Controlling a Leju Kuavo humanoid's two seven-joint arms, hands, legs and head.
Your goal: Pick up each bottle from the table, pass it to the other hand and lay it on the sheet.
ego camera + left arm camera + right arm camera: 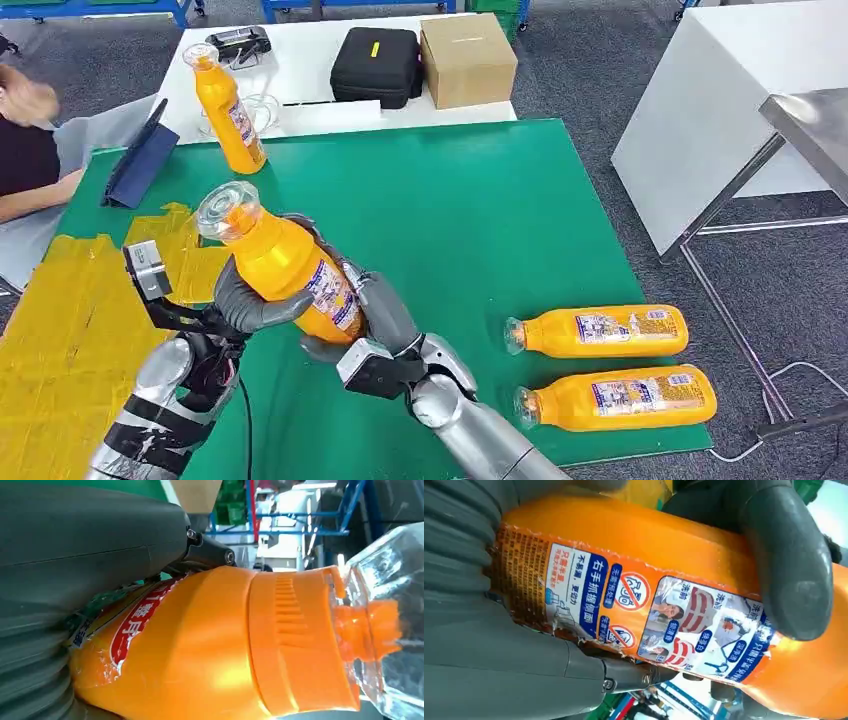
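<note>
An orange bottle (285, 262) with a clear cap is held tilted in the air above the green mat (470, 210), cap pointing up and to the left. My left hand (250, 303) wraps its neck end from below. My right hand (372, 312) grips the labelled lower body. Up close in the left wrist view, the bottle (200, 645) lies against my left hand (75, 555). In the right wrist view, my left hand has its thumb across the bottle's label (649, 545). The yellow sheet (70, 330) lies at the table's left.
One more orange bottle (228, 105) stands upright at the mat's far left. Two others (600, 332) (615, 397) lie side by side at the near right. A tablet (140, 160), a black case (376, 65) and a cardboard box (466, 58) sit behind. A person (25, 150) sits at far left.
</note>
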